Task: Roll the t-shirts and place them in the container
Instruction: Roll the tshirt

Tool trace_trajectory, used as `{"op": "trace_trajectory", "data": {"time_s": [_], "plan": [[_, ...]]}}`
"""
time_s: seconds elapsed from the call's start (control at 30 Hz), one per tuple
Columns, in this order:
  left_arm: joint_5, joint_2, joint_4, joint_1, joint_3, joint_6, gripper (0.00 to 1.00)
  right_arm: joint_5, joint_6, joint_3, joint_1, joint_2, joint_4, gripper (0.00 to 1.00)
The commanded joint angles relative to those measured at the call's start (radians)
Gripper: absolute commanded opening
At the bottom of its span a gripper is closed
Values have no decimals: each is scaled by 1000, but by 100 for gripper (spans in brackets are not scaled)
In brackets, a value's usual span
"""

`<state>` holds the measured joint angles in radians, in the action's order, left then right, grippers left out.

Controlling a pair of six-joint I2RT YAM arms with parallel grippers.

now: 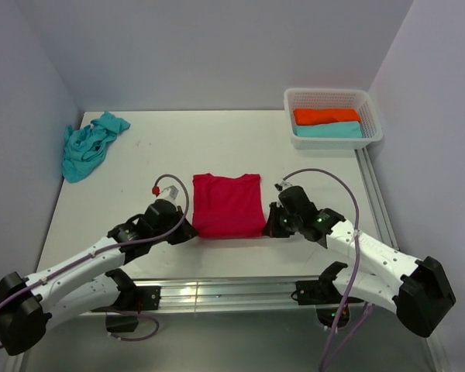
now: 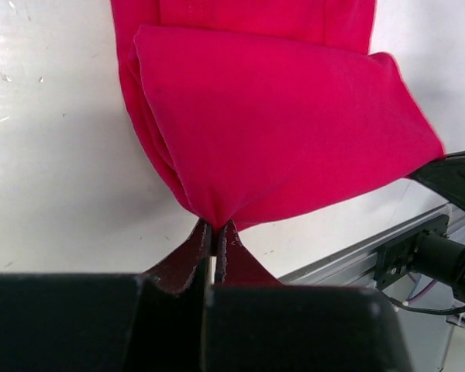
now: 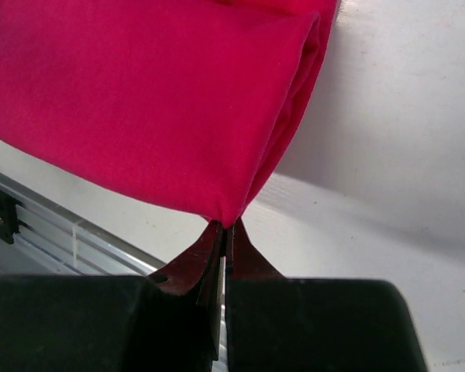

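A crimson red t-shirt (image 1: 228,203) lies folded into a rough square in the middle of the table, its near end lifted. My left gripper (image 1: 192,230) is shut on the near left corner of the red t-shirt (image 2: 279,116), pinching the cloth at its fingertips (image 2: 215,229). On the other side my right gripper (image 1: 270,225) is shut on the near right corner of the same t-shirt (image 3: 155,101), the cloth caught between its tips (image 3: 226,228). A turquoise t-shirt (image 1: 89,145) lies crumpled at the far left of the table.
A white lattice basket (image 1: 332,116) stands at the far right corner, holding an orange rolled garment (image 1: 327,115) and a turquoise one (image 1: 329,130). A metal rail (image 1: 232,293) runs along the near table edge. Walls close in on the left, back and right.
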<state>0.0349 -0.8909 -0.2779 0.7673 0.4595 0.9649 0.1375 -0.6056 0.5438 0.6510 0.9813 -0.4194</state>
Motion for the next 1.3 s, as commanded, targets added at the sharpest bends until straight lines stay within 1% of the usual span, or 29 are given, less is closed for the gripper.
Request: {"op": "trace_trajectory", "data": {"time_s": [0.0,0.07,0.17,0.2,0.23,0.27,0.3,0.37,0.5,0.57,0.77,0.9,1.27], "plan": [[-27,-51,-69,-11,90,-23,0,30,12,87,-31,17,-47,0],[-27,-71,-79,-25,125,-40,0,59,16,116,-54,39,-50,0],[-107,-97,-72,-80,148,-64,0,88,38,163,-103,75,-58,0],[-157,-114,-58,-124,153,-69,0,96,52,176,-112,88,-59,0],[-190,-126,-52,-146,162,-84,0,103,58,191,-131,114,-70,0],[-208,-140,-50,-193,171,-92,0,114,66,215,-142,128,-74,0],[-242,-176,-56,-213,183,-103,1,120,76,228,-157,141,-79,0],[-266,-223,-73,-255,234,-138,0,143,84,260,-174,177,-78,0],[-335,-357,-99,-307,323,-184,0,159,98,327,-208,252,-91,0],[-374,-399,-99,-335,366,-206,0,171,104,360,-224,301,-90,0],[-434,-545,-107,-378,450,-253,0,197,116,429,-269,418,-84,0],[-444,-632,-124,-399,495,-278,0,205,121,458,-289,479,-75,0],[-455,-793,-150,-433,591,-321,0,200,125,486,-306,626,-50,0]]}}
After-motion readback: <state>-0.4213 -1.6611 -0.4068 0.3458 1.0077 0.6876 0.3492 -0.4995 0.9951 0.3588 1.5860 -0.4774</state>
